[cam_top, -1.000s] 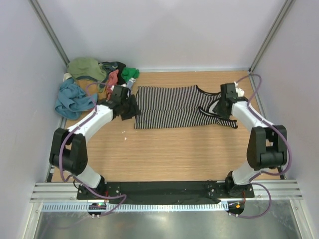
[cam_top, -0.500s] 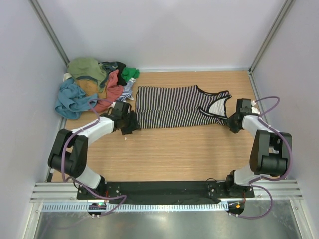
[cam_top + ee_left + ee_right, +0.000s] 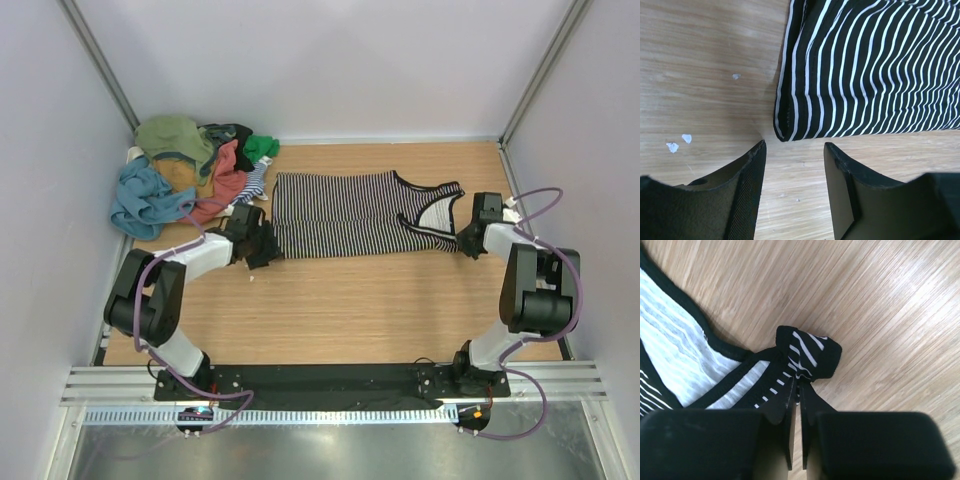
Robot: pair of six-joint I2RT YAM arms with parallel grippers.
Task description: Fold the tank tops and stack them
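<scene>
The black-and-white striped tank top (image 3: 350,215) lies flat on the wooden table, hem to the left and straps to the right. My left gripper (image 3: 262,248) is low at its near-left hem corner. Its jaws (image 3: 795,145) are open, and the corner of the striped cloth (image 3: 790,125) lies just ahead of the gap, untouched. My right gripper (image 3: 468,240) is at the near shoulder strap. In the right wrist view the right gripper (image 3: 800,386) is shut on the bunched strap (image 3: 812,356). The other tank tops (image 3: 190,165) are heaped at the back left.
The heap holds olive (image 3: 175,135), blue (image 3: 145,195), coral (image 3: 225,180) and green (image 3: 262,147) cloth against the left wall. A few white crumbs (image 3: 680,142) lie on the wood near the left gripper. Walls close in the table on three sides.
Both grippers came down to the near edge of the striped top. The right gripper then closed on the shoulder strap. The left gripper stayed open at the hem corner.
</scene>
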